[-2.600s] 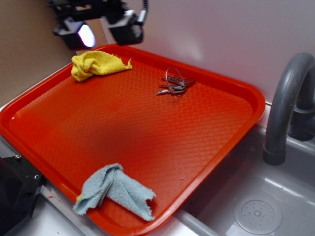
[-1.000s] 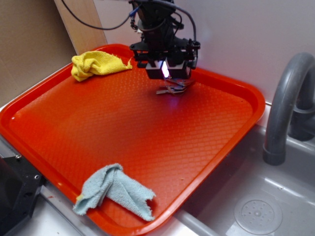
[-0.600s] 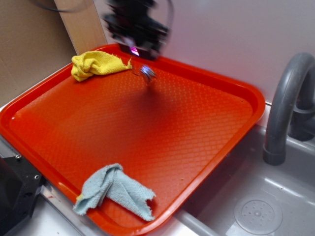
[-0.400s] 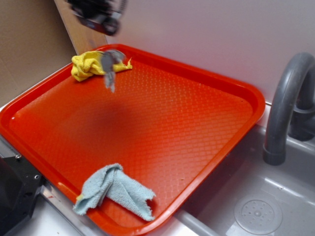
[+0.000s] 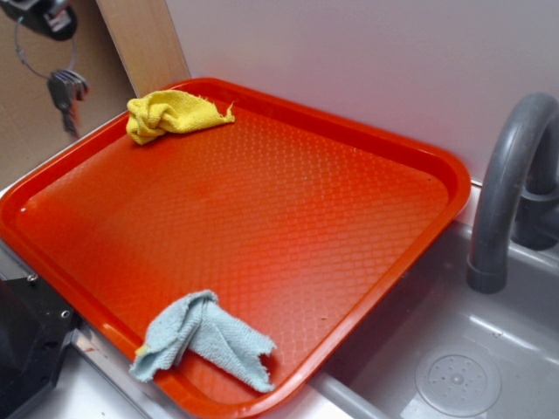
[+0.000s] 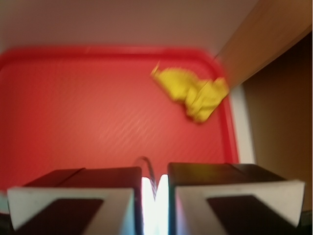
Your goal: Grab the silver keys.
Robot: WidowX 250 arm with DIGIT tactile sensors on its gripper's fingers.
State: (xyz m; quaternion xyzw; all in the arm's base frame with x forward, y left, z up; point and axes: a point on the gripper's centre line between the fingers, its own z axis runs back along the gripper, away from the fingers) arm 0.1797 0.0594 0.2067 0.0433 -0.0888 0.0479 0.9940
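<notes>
The claw (image 5: 39, 19) pinches the wire ring, so the silver keys (image 5: 66, 88) dangle right under it, up high, with the red tray (image 5: 437, 166) far below

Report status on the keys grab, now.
Gripper shut on the wire ring, raised at the tray's far left corner. Silver keys dangling off the red tray. Nothing in the way; yellow cloth sits apart.

White wall (image 5: 367, 61), perhaps wooden board (image 5: 144, 44)
</notes>
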